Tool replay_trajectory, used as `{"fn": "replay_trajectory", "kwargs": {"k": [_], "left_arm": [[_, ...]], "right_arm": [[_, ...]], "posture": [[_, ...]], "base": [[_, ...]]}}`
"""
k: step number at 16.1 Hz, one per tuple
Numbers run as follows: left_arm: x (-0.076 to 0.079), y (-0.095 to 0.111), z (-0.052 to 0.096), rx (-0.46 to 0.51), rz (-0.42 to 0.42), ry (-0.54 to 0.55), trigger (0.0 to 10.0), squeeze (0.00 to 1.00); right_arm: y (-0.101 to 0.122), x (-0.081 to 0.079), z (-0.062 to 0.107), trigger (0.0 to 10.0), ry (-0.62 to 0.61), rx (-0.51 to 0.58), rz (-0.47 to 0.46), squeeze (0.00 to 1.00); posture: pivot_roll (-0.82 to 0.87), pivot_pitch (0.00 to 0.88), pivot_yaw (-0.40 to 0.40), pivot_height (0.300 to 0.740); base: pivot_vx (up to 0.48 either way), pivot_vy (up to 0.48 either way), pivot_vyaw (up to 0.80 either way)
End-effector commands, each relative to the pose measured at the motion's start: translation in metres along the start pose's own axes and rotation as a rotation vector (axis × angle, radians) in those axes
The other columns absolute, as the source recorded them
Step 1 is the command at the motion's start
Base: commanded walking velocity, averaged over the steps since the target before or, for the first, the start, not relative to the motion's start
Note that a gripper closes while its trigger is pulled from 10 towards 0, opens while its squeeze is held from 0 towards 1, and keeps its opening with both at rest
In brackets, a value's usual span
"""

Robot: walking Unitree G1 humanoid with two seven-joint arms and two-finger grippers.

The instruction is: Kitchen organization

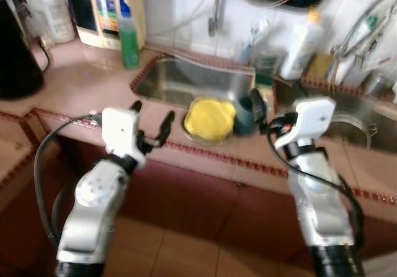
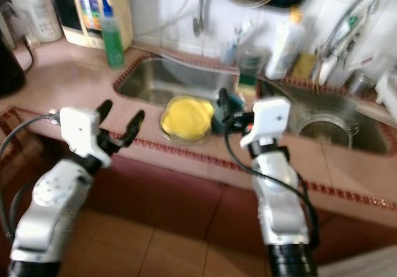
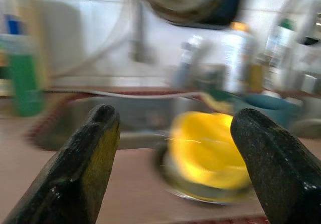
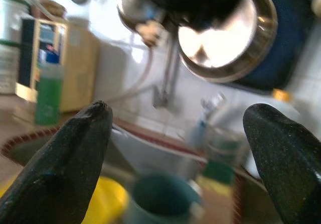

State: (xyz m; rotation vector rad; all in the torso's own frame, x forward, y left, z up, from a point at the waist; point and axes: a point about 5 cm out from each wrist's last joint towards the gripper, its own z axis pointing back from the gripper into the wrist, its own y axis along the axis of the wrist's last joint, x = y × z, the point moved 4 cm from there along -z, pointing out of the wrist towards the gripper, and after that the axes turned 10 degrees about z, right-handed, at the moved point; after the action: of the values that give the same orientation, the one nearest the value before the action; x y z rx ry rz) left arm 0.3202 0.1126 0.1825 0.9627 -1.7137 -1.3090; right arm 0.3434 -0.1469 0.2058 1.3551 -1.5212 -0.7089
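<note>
yellow dish beside teal cup, hanging pan, both hands spread

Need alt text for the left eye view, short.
Both grippers, left and right, hang open over a tiled counter's front edge, before a yellow-filled bowl and teal cup at a steel sink; a green bottle stands behind. Blurred.

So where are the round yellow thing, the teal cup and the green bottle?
Round yellow lid (image 1: 211,119), left eye view, top centre.
Teal cup (image 1: 244,117), left eye view, side wall.
Green plastic bottle (image 1: 129,41), left eye view, body.
</note>
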Motion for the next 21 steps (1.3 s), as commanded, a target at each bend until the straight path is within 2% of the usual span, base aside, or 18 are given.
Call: {"fn": "replay_trajectory", "kwargs": {"k": [1, 4, 6, 8, 12, 16, 21], "left_arm": [[0.001, 0.001, 0.0, -0.011, -0.038, -0.012, 10.0, 0.0], [0.001, -0.003, 0.0, -0.043, -0.074, -0.02, 10.0, 0.0], [0.002, -0.005, 0.0, -0.063, -0.081, -0.045, 10.0, 0.0], [0.003, -0.006, -0.001, -0.066, -0.099, -0.056, 10.0, 0.0], [0.003, -0.003, -0.003, -0.053, -0.072, -0.061, 10.0, 0.0], [0.003, 0.0, -0.005, -0.045, -0.05, -0.068, 10.0, 0.0], [0.003, 0.001, -0.007, -0.04, -0.037, -0.073, 10.0, 0.0]], "right_arm": [[-0.002, 0.002, -0.002, 10.0, -0.012, -0.014, -0.005, 0.0], [-0.016, 0.009, -0.002, 10.0, -0.048, -0.089, 0.015, 0.0], [-0.029, 0.028, -0.001, 10.0, -0.152, -0.169, 0.009, 0.0], [-0.037, 0.038, 0.001, 10.0, -0.21, -0.207, -0.019, 0.0], [-0.034, 0.034, 0.0, 10.0, -0.184, -0.19, 0.003, 0.0], [-0.031, 0.03, -0.002, 10.0, -0.177, -0.177, 0.008, 0.0], [-0.031, 0.031, -0.003, 10.0, -0.174, -0.173, 0.017, 0.0]], "posture": [[0.02, 0.0, -0.074, 0.732], [0.02, 0.0, -0.076, 0.732], [0.02, 0.0, -0.076, 0.732], [0.02, 0.0, -0.074, 0.732], [0.01, 0.0, -0.072, 0.732], [0.01, 0.0, -0.069, 0.732], [0.01, 0.0, -0.07, 0.732]], "base": [[0.0, 0.0, 0.0], [0.0, 0.0, 0.0], [0.0, 0.0, 0.0], [0.0, 0.0, 0.0], [0.0, 0.0, 0.0], [0.296, 0.0, 0.0], [0.397, 0.0, 0.0]]}}
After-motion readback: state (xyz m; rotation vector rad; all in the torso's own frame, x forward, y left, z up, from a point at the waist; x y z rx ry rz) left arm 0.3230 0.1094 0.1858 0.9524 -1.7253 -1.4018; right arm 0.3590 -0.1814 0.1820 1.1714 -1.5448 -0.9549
